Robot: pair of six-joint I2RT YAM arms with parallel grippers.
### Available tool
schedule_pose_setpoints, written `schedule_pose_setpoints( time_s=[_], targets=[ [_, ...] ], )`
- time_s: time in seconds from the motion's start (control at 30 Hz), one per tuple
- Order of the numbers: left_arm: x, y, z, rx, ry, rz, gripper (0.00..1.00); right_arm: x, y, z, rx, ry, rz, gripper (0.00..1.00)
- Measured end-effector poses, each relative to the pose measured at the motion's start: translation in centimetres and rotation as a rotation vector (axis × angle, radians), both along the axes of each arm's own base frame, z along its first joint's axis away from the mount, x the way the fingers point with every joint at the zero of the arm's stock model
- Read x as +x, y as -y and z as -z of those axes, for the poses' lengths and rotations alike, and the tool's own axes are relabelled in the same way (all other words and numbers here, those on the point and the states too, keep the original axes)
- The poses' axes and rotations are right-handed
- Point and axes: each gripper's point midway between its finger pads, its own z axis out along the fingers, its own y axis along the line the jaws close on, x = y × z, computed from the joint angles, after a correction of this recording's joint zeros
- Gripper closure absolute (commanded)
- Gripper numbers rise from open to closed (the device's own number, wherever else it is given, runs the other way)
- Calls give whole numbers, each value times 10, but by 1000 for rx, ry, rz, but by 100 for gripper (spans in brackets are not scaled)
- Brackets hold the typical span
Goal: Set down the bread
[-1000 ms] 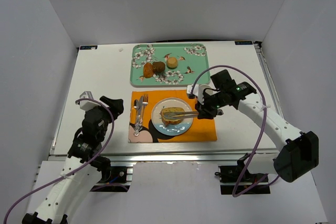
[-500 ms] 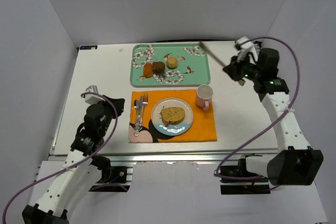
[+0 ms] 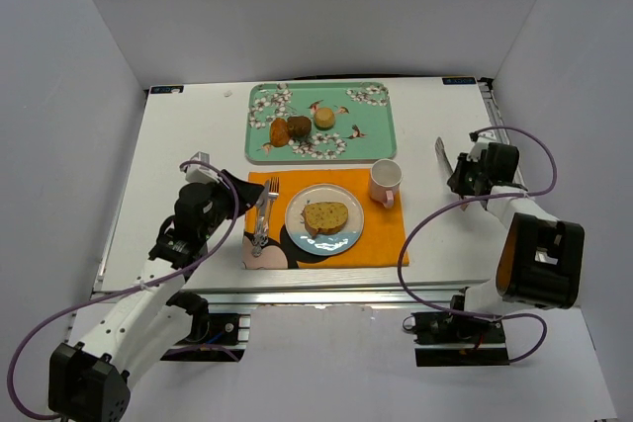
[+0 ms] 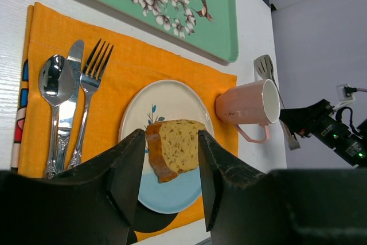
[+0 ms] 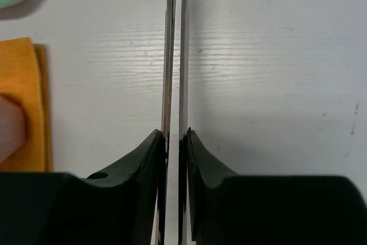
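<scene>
The bread point(image 3: 324, 216), a golden slice with a darker crust, lies flat on a white and blue plate point(image 3: 297, 229) on the orange placemat point(image 3: 386, 244). In the left wrist view the bread point(image 4: 175, 147) shows between my fingers, farther off. My left gripper point(image 3: 240, 208) is open and empty, well above the placemat's left edge by the cutlery. My right gripper point(image 3: 463, 177) is shut on metal tongs point(image 3: 442, 155) at the table's right side, away from the plate. The right wrist view shows the gripper point(image 5: 174, 136) pinching the two tong arms point(image 5: 174, 55) together above the white table.
A pink mug point(image 3: 385, 181) stands at the placemat's back right corner. A green flowered tray point(image 3: 381, 140) behind holds dark rolls point(image 3: 289, 128) and a small pale bun point(image 3: 324, 118). Spoon, knife and fork point(image 3: 262, 210) lie left of the plate.
My right arm left the plate with the tongs, swung up to the back right, then came down low at the table's right side. My left gripper moved toward the placemat. The bread stayed on the plate.
</scene>
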Motion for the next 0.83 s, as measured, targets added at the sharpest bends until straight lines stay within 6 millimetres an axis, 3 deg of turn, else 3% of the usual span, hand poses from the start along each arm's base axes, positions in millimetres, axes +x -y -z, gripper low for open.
schedule_pose_setpoints(
  time_s=[0.1, 0.27, 0.3, 0.33, 0.5, 0.57, 0.67, 0.83],
  targets=[
    [1, 1, -4, -10, 13, 3, 45, 6, 8, 11, -30, -33, 18, 47],
    [2, 2, -7, -28, 22, -1, 40, 6, 18, 42, -56, -169, 42, 36],
    [2, 2, -7, -29, 21, -1, 40, 6, 20, 45, -62, -182, 41, 29],
    [2, 2, -7, -29, 22, -1, 40, 6, 21, 44, -66, -185, 41, 12],
    [3, 3, -3, -24, 7, 2, 39, 5, 22, 37, -90, -177, 22, 11],
    [4, 4, 1, -20, -4, 2, 39, 5, 22, 25, -100, -150, 6, 11],
    [5, 4, 6, -14, -20, 3, 39, 11, 20, -7, -130, -52, -31, 10],
    [6, 4, 10, -5, -30, 5, 39, 26, 7, -82, -175, 176, -104, 10]
  ],
)
